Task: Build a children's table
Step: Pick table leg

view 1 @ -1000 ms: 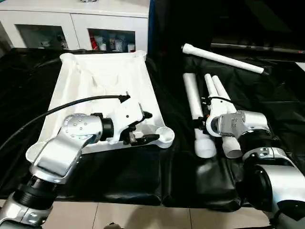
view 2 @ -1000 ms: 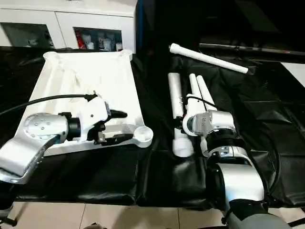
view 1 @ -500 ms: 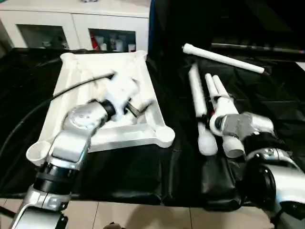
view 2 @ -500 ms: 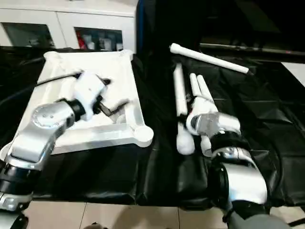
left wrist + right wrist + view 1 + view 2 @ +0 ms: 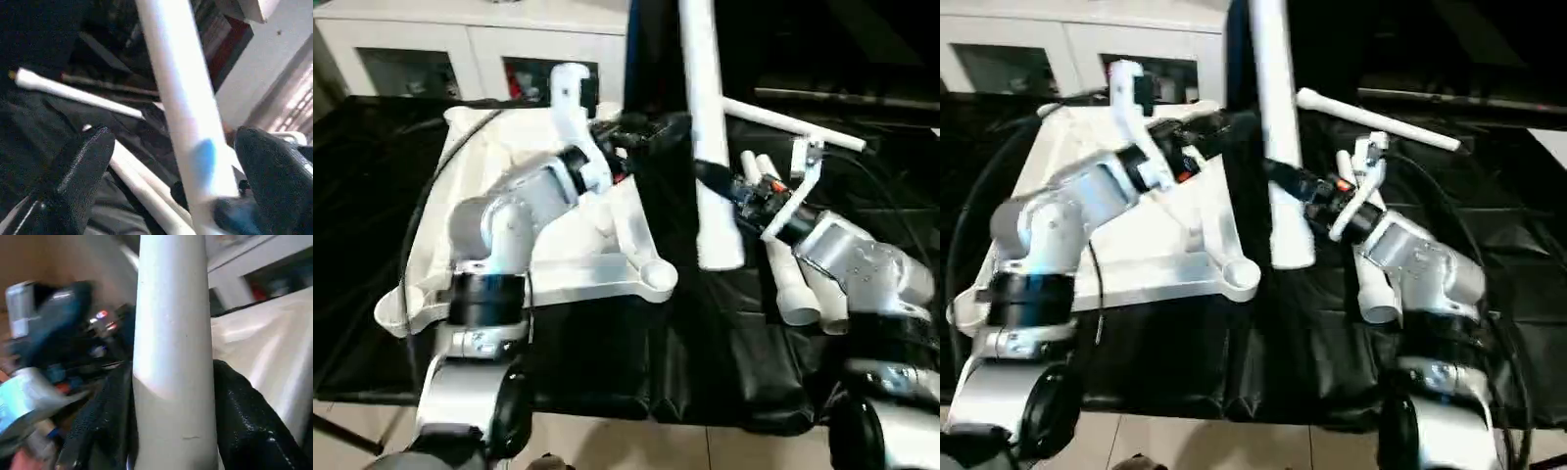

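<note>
1. Tabletop (image 5: 558,250): lies upside down on the black cloth (image 5: 607,362) at left, ribs up. The near-right socket (image 5: 658,277) is empty; no leg stands in any socket I can see.
2. Left gripper (image 5: 651,127): raised over the tabletop's far-right part, reaching toward the lifted leg. In the left wrist view its fingers (image 5: 83,161) stand wide apart, the leg passing between them with a gap on each side. Nothing held.
3. Lifted leg (image 5: 705,137): nearly upright between the two arms, wide end down, clear of the cloth just right of the tabletop.
4. Right gripper (image 5: 710,174): clamped on this leg at mid-shaft; the right wrist view shows both pads (image 5: 239,416) pressed on the tube.
5. Spare legs: two (image 5: 788,284) lie side by side under the right forearm; one (image 5: 793,123) lies crosswise farther back.
6. Progress, judged: early. One leg is picked up, none seated. Left: four insertions, then turning the table over.
</note>
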